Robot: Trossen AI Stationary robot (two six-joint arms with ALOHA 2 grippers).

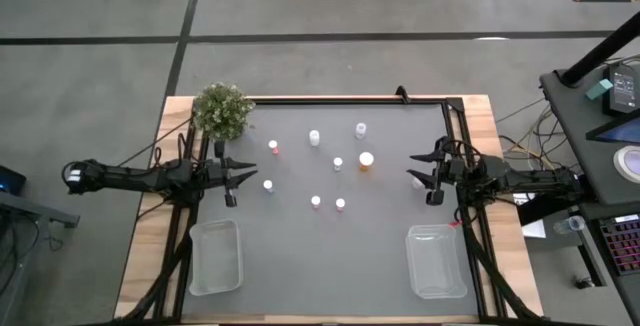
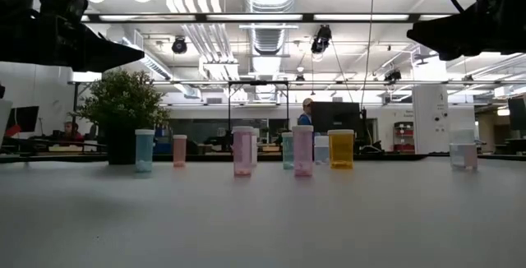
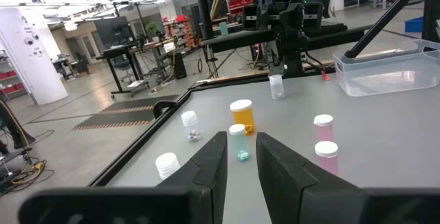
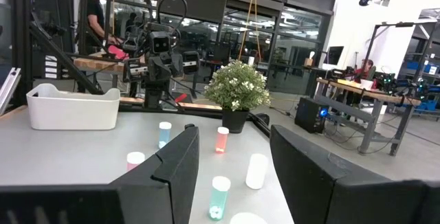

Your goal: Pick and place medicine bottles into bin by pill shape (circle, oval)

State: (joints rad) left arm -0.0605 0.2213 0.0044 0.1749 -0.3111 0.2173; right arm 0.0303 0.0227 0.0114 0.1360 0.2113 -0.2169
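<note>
Several small white-capped medicine bottles stand upright on the grey table (image 1: 400, 286), among them a pink one (image 1: 273, 147), a white one (image 1: 314, 138) and a larger orange one (image 1: 366, 161). In the low view the orange bottle (image 2: 340, 149) stands in a row with a pink one (image 2: 302, 150). My left gripper (image 1: 250, 173) hovers level at the table's left side, open by a narrow gap and holding nothing (image 3: 240, 138). At the right side my right gripper (image 1: 412, 166) hovers level too, open wider and also holding nothing (image 4: 234, 131). Both point toward the bottles.
A clear bin (image 1: 215, 256) sits near the front left and another clear bin (image 1: 437, 261) near the front right. A green potted plant (image 1: 222, 109) stands at the far left corner. Bare table lies between the bottles and the bins.
</note>
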